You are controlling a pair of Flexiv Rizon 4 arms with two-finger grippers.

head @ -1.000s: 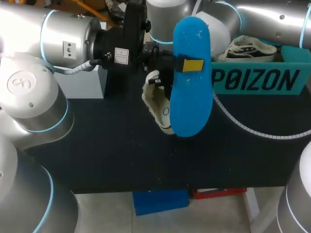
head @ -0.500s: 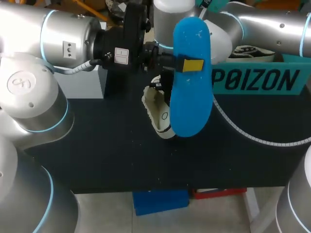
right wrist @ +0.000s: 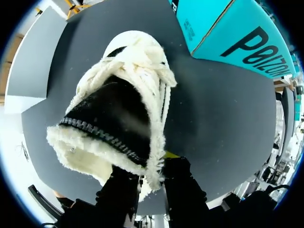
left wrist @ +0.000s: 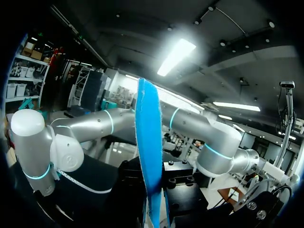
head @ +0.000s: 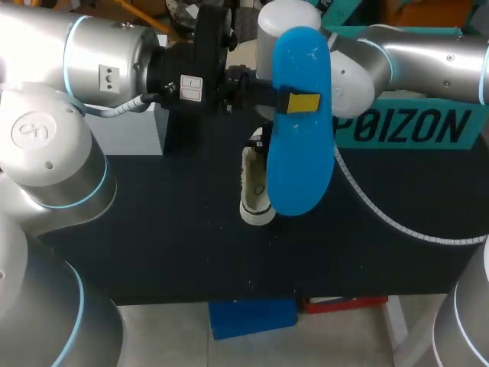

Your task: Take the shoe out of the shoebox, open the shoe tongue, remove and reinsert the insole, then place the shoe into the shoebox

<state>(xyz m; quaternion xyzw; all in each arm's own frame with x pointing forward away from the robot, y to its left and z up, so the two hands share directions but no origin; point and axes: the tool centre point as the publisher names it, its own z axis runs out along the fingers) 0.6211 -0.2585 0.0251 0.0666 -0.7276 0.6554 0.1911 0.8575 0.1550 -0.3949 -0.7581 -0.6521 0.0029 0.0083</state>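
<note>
The left gripper (head: 302, 102) clamps the blue insole (head: 299, 177) upright above the surface (head: 153, 229); the right gripper (right wrist: 152, 176) pinches the shoe (right wrist: 118, 109) by its fleecy collar, toe pointing away.

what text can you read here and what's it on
Large black capitals, a brand word not read out here: side of the teal shoebox.
Small white labels on the left arm: too small to read.
Small print on the shoebox's other face: too small to read.
Insole, shoe: none seen.
</note>
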